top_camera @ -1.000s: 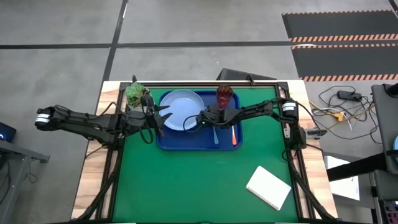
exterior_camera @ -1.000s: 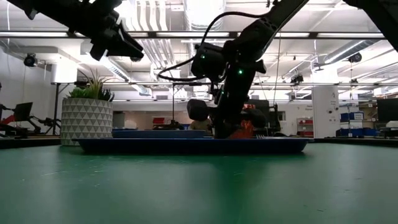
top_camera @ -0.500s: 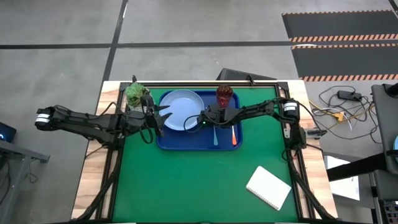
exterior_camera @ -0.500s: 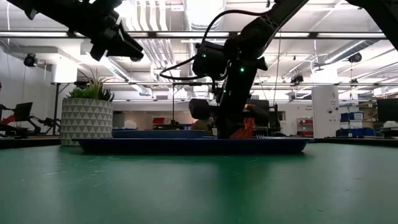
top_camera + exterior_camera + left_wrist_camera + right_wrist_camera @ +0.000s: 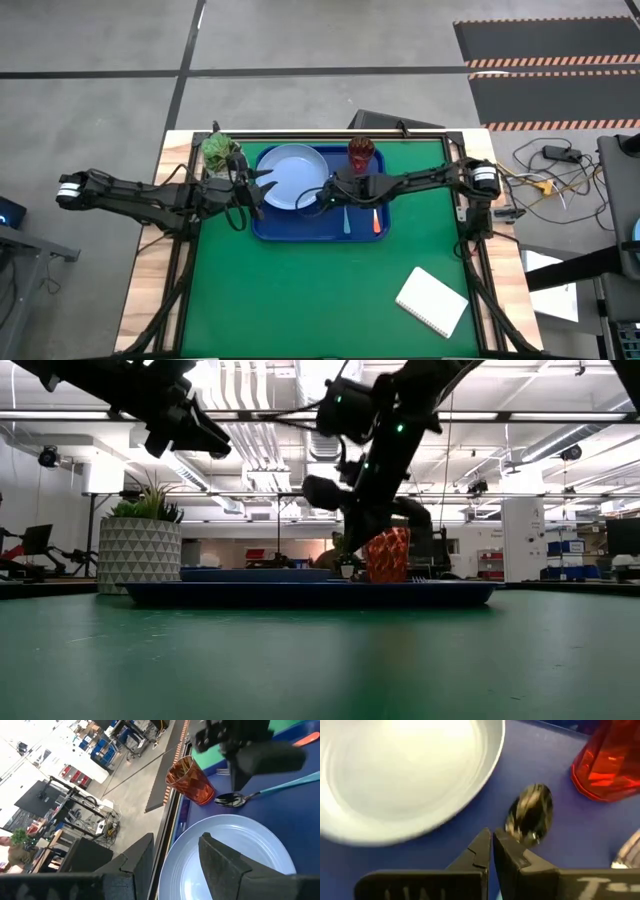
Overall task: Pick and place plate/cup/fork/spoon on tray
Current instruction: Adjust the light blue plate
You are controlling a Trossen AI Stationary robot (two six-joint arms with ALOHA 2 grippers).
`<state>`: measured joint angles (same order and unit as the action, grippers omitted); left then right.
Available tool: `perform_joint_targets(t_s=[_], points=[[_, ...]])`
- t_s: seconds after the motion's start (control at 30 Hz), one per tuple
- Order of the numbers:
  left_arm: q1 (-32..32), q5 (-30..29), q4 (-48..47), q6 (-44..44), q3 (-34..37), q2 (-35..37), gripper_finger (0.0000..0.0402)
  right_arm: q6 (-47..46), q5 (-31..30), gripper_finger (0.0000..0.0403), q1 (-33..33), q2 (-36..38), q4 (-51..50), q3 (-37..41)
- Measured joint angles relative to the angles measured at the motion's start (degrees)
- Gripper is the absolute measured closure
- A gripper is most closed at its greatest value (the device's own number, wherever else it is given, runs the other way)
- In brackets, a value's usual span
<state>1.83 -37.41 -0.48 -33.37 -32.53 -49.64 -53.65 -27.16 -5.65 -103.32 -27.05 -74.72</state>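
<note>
Seen from above, left to right. The left arm reached in from the table's left edge, its left gripper point(image 5: 258, 186) hovering over the left rim of the tray point(image 5: 268, 228), beside the white pot with a green plant point(image 5: 217, 150). In the left wrist view its two fingers point(image 5: 220, 857) stood apart with nothing between them, the plate below.

The tray, dark blue, lay at the far middle of the green table mat point(image 5: 300, 300) and carried all four items. The plate point(image 5: 293, 177), pale blue, occupied the tray's left part. The right gripper point(image 5: 325, 192) hung just off the plate's right rim, raised above the tray floor in the low view point(image 5: 345, 520). In the right wrist view its fingers point(image 5: 477, 852) were drawn nearly together, with only a thin slit between the tips, and gripped nothing; the spoon's bowl point(image 5: 530, 817) lay just beyond them on the tray, between the plate and the cup.

The spoon point(image 5: 347, 218), light-blue handled, lay on the tray right of the plate, its bowl toward the far edge. The cup point(image 5: 361, 154), reddish-brown, stood upright in the tray's far right corner. The fork point(image 5: 376, 218), orange handled, lay along the tray's right side, parallel to the spoon.

A white notepad point(image 5: 432, 301) lay on the mat near the right front, well apart from the tray.
</note>
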Motion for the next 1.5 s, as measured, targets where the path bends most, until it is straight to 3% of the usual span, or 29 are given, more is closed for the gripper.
perform_joint_targets(t_s=[0.3, 0.43, 0.57, 0.7, 0.87, 1.13, 1.33, 1.5], points=[[0.02, 8.58, -2.48, 6.42, -4.42, -4.84, 0.0283, 1.95, -6.04, 0.0394, 6.95, 5.06, -12.62, 0.00], [-0.12, 10.06, -11.75, 13.32, -11.35, -12.55, 0.0330, 2.83, -8.19, 0.0394, 9.33, 8.04, -19.36, 0.07], [-1.32, 14.43, -21.94, 18.78, -18.15, -21.78, 0.0388, 10.31, -9.05, 0.0394, 11.29, 11.44, -21.93, 0.38], [-3.50, 18.93, -24.46, 21.11, -20.93, -29.89, 0.0395, 17.87, -9.01, 0.0394, 13.02, 15.23, -21.92, 1.28], [-8.09, 20.22, -24.41, 22.77, -22.86, -38.05, 0.0400, 22.85, -12.31, 0.0394, 13.90, 21.01, -21.46, 4.96], [-15.79, 22.47, -18.25, 26.05, -23.50, -45.79, 0.0401, 28.54, -15.05, 0.0394, 13.90, 33.94, -8.54, 19.18], [-16.62, 27.42, -13.47, 27.23, -23.34, -47.88, 0.0401, 37.07, -13.73, 0.0394, 13.90, 43.58, 10.23, 30.37], [-16.37, 32.59, -8.34, 28.66, -23.61, -49.36, 0.0401, 40.44, -10.13, 0.0394, 13.90, 49.32, 17.41, 34.79]])
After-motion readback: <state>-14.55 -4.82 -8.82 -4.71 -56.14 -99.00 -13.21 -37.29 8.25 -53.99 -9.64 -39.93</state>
